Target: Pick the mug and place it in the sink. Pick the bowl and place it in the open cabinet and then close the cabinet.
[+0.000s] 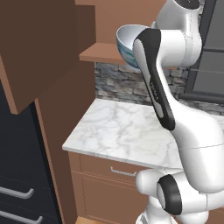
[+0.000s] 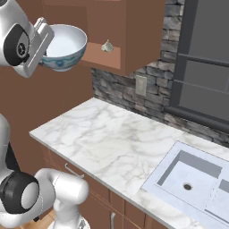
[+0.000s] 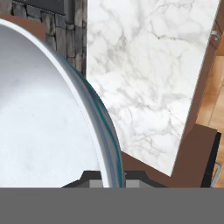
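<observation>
Pincer [image 3: 114, 179]: clamped on rim of bowl [image 2: 67, 44].
Bowl: held high, just off front edge of cabinet [image 2: 134, 36] shelf.
Table [image 2: 116, 138]: marble, sink [image 2: 197, 179] at right end.

I see a white marble counter [image 2: 107, 143], a stone backsplash [image 2: 134, 96] with a wall outlet [image 2: 141, 85], a dark window [image 2: 203, 62], and a small grey-white lump [image 2: 107, 46].
</observation>
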Motion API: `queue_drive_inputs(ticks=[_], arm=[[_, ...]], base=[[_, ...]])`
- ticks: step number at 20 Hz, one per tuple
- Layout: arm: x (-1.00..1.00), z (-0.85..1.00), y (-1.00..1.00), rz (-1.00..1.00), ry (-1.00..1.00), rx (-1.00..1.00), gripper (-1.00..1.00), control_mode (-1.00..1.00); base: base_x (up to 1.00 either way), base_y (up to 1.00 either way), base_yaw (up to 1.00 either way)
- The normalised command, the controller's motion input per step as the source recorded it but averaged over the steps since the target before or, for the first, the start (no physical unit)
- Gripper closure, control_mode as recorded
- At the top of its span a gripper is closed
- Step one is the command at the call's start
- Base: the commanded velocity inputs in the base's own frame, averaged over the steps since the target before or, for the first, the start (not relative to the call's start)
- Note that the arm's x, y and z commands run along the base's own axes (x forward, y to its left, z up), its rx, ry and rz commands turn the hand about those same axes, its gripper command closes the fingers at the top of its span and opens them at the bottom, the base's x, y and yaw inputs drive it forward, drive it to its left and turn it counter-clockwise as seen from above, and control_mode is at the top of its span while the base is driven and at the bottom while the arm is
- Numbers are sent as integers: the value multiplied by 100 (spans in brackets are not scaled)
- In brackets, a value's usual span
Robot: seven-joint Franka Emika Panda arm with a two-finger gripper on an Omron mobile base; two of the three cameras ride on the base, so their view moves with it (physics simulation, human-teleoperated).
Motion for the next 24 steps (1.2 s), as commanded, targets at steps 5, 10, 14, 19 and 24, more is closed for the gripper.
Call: queue_drive_inputs(ticks=[5, 10, 14, 19, 24], arm=[[32, -1, 0, 10, -7, 0, 100, -100], [38, 0, 0, 9, 0, 0, 100, -100], [47, 0, 0, 8, 0, 0, 100, -100], [50, 0, 0, 7, 0, 0, 100, -100], [45, 0, 0, 7, 0, 0, 100, -100]], base=[[0, 0, 0], [0, 0, 0], [0, 0, 0], [0, 0, 0], [0, 0, 0]])
